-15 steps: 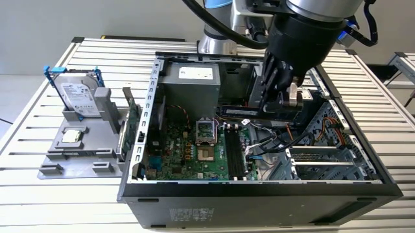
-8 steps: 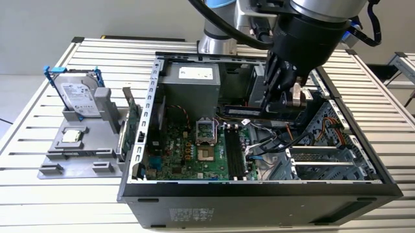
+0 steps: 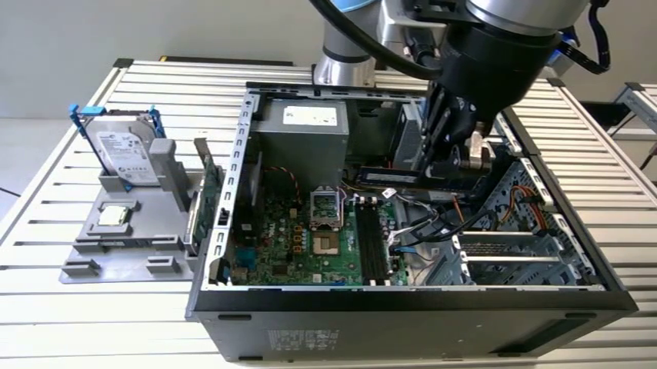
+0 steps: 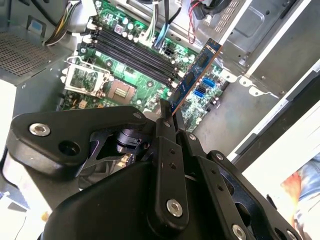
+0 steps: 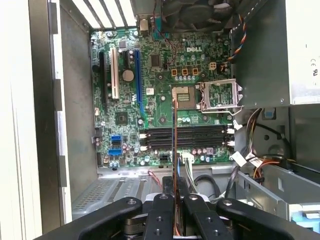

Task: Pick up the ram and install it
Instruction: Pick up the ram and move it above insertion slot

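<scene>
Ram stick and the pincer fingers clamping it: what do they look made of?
Long thin ram stick: likely circuit-board laminate, semi-gloss dark face, bare coppery edge. Black pincer fingers: matte black with recessed screw heads; coated metal or hard plastic, the look leaves it open.

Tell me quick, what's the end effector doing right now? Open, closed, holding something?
End effector: shut on the ram, holding it over the motherboard, not in a slot yet.
</scene>
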Motion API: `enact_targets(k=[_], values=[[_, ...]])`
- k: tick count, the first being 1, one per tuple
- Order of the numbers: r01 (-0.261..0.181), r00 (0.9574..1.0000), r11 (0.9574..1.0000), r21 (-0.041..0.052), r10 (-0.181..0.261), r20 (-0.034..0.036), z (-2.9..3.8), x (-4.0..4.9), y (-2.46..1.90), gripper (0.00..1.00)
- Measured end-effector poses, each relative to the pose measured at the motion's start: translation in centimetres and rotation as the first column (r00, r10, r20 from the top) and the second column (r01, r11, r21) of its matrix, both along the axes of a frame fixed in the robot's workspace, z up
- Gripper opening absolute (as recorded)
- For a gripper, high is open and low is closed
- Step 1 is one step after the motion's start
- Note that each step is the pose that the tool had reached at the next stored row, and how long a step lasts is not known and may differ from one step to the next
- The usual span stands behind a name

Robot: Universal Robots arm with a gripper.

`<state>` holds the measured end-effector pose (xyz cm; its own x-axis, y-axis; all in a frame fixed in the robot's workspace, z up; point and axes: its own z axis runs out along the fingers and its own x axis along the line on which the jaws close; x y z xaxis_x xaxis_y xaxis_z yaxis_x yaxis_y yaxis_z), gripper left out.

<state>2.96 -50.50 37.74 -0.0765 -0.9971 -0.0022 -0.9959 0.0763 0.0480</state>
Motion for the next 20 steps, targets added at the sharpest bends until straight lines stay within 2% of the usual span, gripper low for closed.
enact_targets(k=[4,9,20], values=[[0.0,1.0,1.0,0.0001,0.0,-0.0001,0.0,0.15,0.0,0.0],[0.0,1.0,1.0,0.0003,0.0,0.0,0.0,-0.15,0.0,0.0],[0.002,1.0,1.0,0.0002,-0.002,0.0,0.0,-0.19,0.0,0.0]])
